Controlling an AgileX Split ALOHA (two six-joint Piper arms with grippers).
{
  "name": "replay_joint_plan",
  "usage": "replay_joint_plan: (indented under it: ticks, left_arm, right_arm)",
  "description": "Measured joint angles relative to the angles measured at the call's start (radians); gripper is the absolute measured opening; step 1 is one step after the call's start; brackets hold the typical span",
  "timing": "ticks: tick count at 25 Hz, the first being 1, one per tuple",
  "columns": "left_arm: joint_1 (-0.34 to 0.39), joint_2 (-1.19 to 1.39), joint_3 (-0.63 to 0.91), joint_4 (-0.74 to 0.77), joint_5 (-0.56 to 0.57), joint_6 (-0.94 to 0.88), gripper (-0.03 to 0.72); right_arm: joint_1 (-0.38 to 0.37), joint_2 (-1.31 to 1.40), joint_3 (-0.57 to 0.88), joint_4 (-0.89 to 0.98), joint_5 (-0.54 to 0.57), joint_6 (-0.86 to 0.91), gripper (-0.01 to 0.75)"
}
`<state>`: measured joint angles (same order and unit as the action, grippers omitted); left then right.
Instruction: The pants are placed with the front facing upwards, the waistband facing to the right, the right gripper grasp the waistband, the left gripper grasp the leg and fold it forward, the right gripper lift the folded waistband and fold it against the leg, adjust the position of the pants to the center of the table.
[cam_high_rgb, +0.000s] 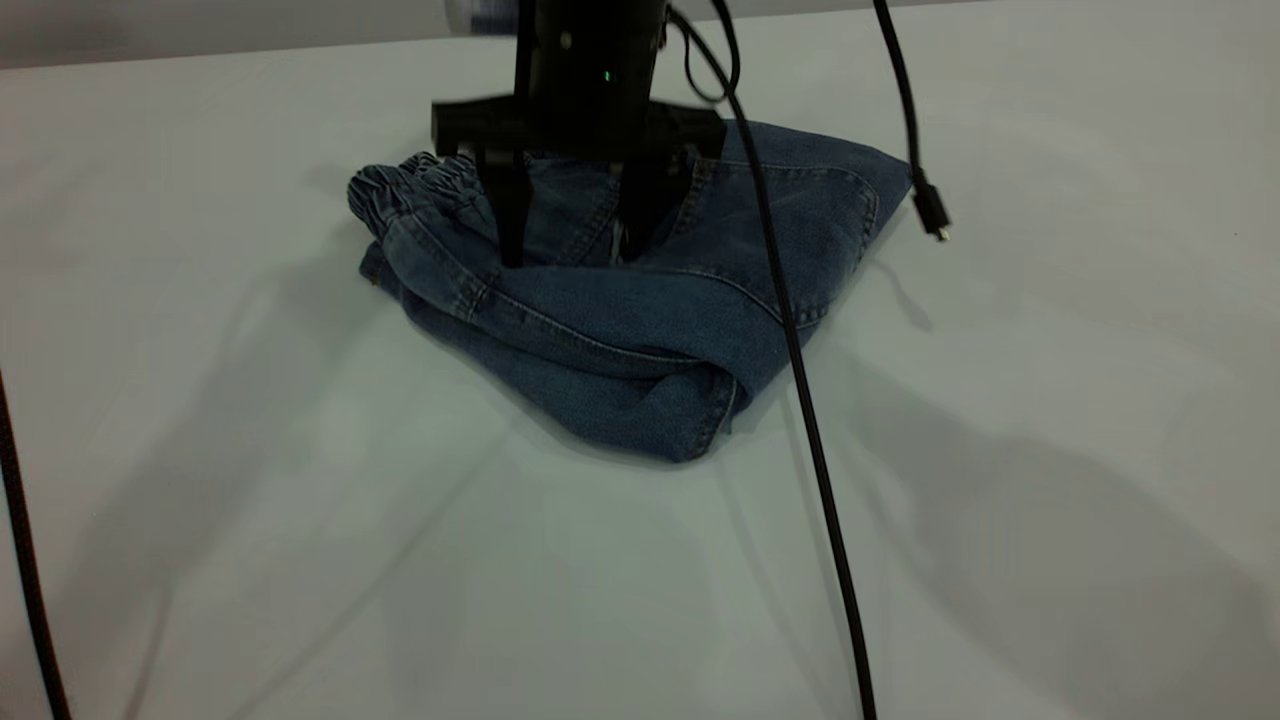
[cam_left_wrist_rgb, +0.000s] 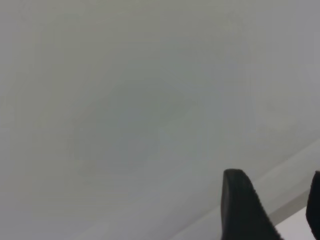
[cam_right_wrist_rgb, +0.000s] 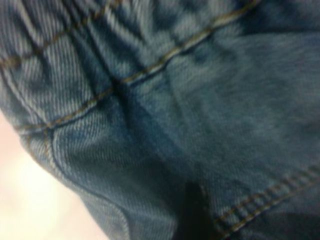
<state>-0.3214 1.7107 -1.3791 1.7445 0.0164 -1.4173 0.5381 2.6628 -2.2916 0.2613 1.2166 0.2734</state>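
Black right gripper (cam_high_rgb: 565, 255), fingers spread, presses down into the folded pants (cam_high_rgb: 640, 310) beside the ruffled waistband (cam_high_rgb: 415, 190) far on the table (cam_high_rgb: 300, 550), so both folds look done and centring remains, while the left gripper (cam_left_wrist_rgb: 272, 210) hangs spread over bare tabletop.

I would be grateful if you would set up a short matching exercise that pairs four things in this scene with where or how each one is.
1. pants
2. waistband
3. right gripper
4. cable plug

A. dangling to the right of the denim
B. folded in a heap on the table
C. ruffled, at the heap's left end
D. open, fingers pointing down onto the denim

Pairs: 1-B, 2-C, 3-D, 4-A. The left gripper is open over bare table.
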Motion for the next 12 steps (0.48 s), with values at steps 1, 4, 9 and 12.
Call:
replay_joint_plan:
  ticks: [1,4,9,12]
  left_arm:
    - [0.000,0.000,0.000,0.000,-0.001,0.000,0.316]
    - [0.000,0.000,0.000,0.000,-0.001,0.000,0.316]
    - [0.000,0.000,0.000,0.000,-0.003,0.000,0.316]
    - [0.000,0.000,0.000,0.000,-0.003,0.000,0.316]
  right_arm:
    - [0.000,0.006,0.000,0.003,0.000,-0.011,0.482]
    - [0.000,0.009,0.000,0.028,0.003,-0.041,0.470]
    - [0.000,0.009,0.000,0.079,0.003,-0.083,0.468]
    - [0.001,0.009,0.000,0.087,0.004,-0.101,0.468]
